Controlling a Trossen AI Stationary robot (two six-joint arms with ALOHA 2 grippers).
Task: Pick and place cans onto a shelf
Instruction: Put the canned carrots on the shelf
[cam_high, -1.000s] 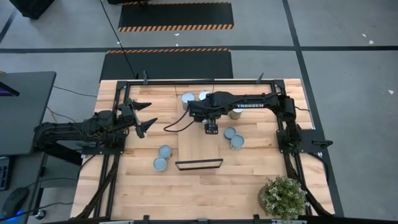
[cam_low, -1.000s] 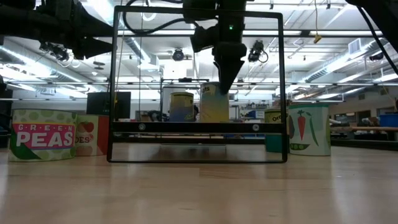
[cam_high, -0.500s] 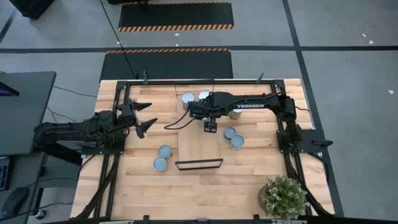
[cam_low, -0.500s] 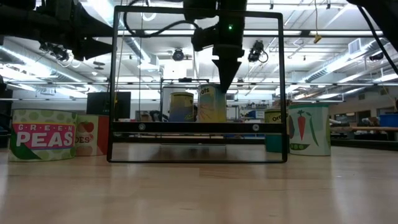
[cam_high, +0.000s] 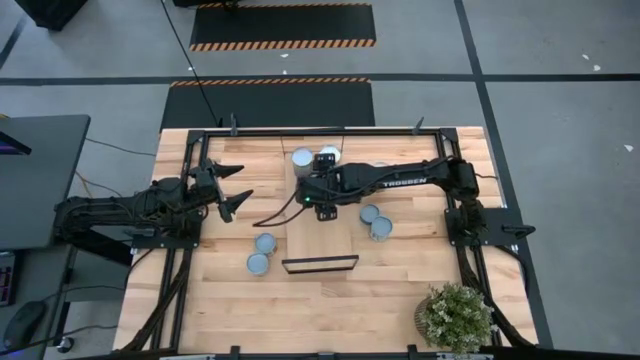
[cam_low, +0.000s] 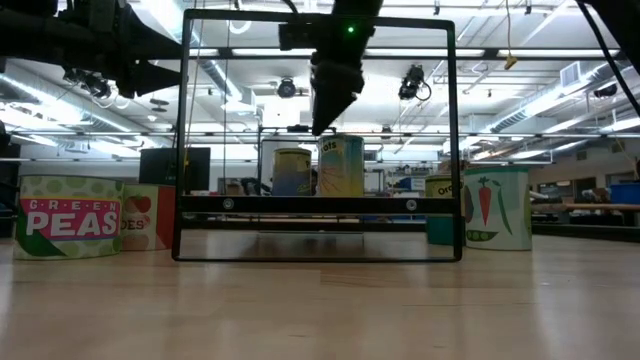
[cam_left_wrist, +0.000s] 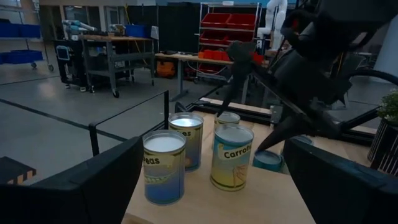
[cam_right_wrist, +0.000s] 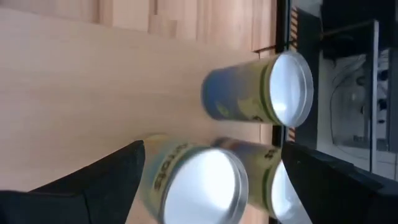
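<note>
The shelf (cam_high: 322, 238) is a light-wood board with a black bar frame (cam_high: 320, 264) at its near end. Several cans stand upright on their bases at its far end (cam_high: 303, 158) (cam_left_wrist: 231, 157). Two cans (cam_high: 262, 252) rest on the table left of the shelf and three (cam_high: 375, 221) right of it. My right gripper (cam_high: 308, 192) (cam_low: 322, 118) hangs open above the shelf, slanting down toward the far-end cans (cam_right_wrist: 193, 177), touching none. My left gripper (cam_high: 232, 190) waits open and level at the table's left, facing those cans.
A black bar frame (cam_high: 300, 131) runs around the table's far and side edges. A potted plant (cam_high: 455, 315) stands at the near right corner. In the low view, a green peas can (cam_low: 70, 216) and a carrot-printed can (cam_low: 492, 208) stand beside the shelf.
My right gripper has swung toward the table's left edge and slightly up over the shelf, tipping from steeply downward to a shallower slant and rolling a little. It has stayed open. The cans have not moved.
</note>
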